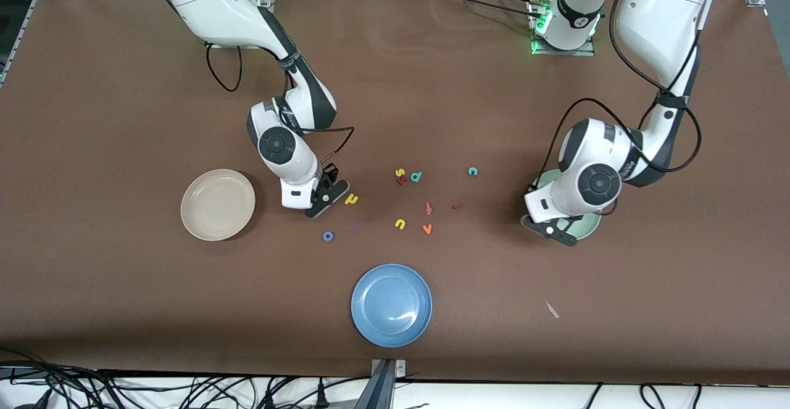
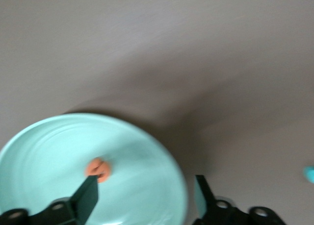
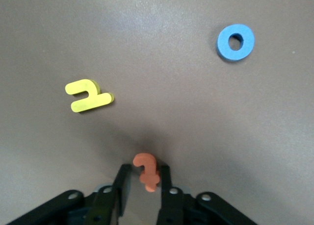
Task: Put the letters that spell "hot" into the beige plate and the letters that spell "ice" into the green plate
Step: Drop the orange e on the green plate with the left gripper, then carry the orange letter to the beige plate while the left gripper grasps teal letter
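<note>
Clerk: O (image 1: 328, 235)?
Checker: On desk, unsorted.
Clerk: Left end effector (image 1: 558, 231)?
Checker: Wide over green plate (image 1: 591, 226); e (image 2: 98, 168) lies inside.
Clerk: Right end effector (image 1: 327, 194)?
Checker: Beside h (image 1: 351, 198), closing on t (image 3: 146, 171), likely for beige plate (image 1: 217, 204).

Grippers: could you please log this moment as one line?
left gripper: open over green plate | e: in plate | right gripper: closing on orange letter

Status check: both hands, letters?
Left hand open over green plate, orange e lying in it. Right hand closing on orange letter beside yellow h, blue o. Beige plate empty; nothing blocking.
</note>
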